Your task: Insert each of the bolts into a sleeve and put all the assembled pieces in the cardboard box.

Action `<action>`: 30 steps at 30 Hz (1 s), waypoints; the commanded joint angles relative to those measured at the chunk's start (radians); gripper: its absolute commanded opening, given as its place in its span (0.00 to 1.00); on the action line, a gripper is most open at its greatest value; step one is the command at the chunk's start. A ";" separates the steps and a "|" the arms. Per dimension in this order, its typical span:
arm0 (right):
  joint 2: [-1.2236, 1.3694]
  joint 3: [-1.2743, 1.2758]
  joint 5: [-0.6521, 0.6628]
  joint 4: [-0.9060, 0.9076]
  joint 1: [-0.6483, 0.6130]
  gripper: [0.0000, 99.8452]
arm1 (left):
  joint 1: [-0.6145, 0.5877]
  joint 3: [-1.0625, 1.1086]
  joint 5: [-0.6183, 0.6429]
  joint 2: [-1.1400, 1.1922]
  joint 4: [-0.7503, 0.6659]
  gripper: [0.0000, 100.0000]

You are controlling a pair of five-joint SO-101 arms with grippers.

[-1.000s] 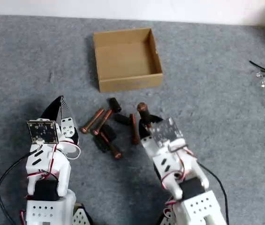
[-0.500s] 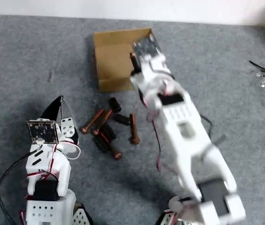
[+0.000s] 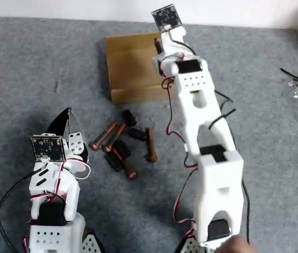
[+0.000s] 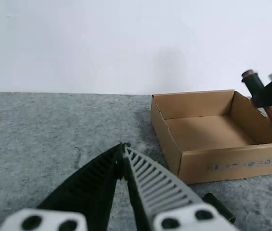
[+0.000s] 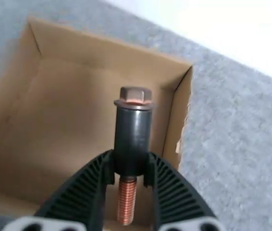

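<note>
High camera overhead, 2 wrist cameras low, all sharing cardboard box (image 3: 138, 95)

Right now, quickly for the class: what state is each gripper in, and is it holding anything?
Left gripper: closed, holding nothing.
Right gripper: closed on the assembled piece, a bolt in its sleeve, above the cardboard box.

Nothing legible anywhere. A faint bluish print strip (image 4: 241, 165) runs along the front outer wall of the cardboard box (image 4: 193, 161) in the left wrist view, too blurred to read.
</note>
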 commanded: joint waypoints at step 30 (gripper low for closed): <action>0.341 -0.229 0.002 0.131 0.015 0.01 | -0.007 0.022 -0.009 0.002 -0.018 0.01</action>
